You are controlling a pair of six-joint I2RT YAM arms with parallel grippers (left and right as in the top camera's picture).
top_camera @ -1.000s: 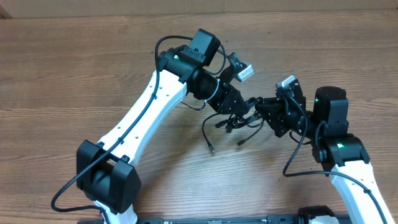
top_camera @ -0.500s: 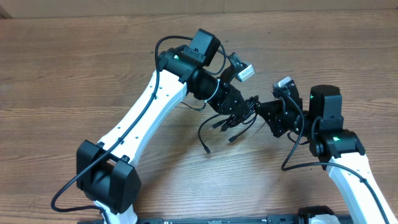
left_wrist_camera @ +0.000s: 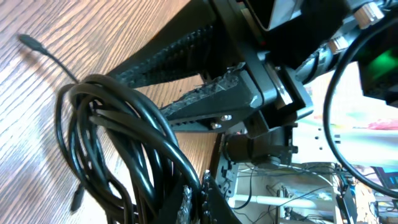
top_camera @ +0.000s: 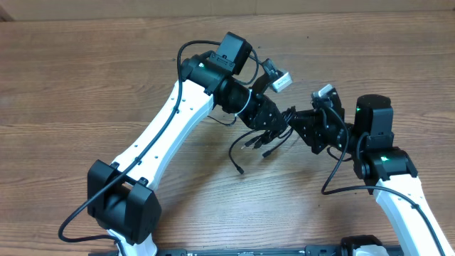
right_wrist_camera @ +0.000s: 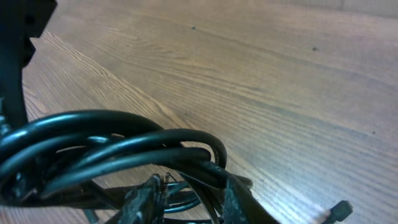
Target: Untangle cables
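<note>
The cables (top_camera: 250, 142) are a bunch of thin black cords hanging over the wooden table (top_camera: 85, 78) between both grippers. Loose plug ends dangle toward the near side. My left gripper (top_camera: 276, 122) is shut on the cables (left_wrist_camera: 121, 121), which loop out to the left of its closed tips (left_wrist_camera: 194, 202). Close on the right, my right gripper (top_camera: 296, 125) faces it, its ribbed fingers (left_wrist_camera: 205, 102) showing in the left wrist view. In the right wrist view the right gripper (right_wrist_camera: 189, 199) stands open, with strands of the cables (right_wrist_camera: 112, 146) passing between its jaws and lying against the right one.
Thicker black wires run along both white arms (top_camera: 167, 128), one looping low beside the right arm (top_camera: 341, 188). A loose plug end (right_wrist_camera: 339, 208) hangs above the table. The left arm's base (top_camera: 121, 206) stands at the near edge.
My right gripper has stayed close to the left gripper, and its jaws have widened a little. The hanging cable ends have swung slightly. The left arm has held still.
</note>
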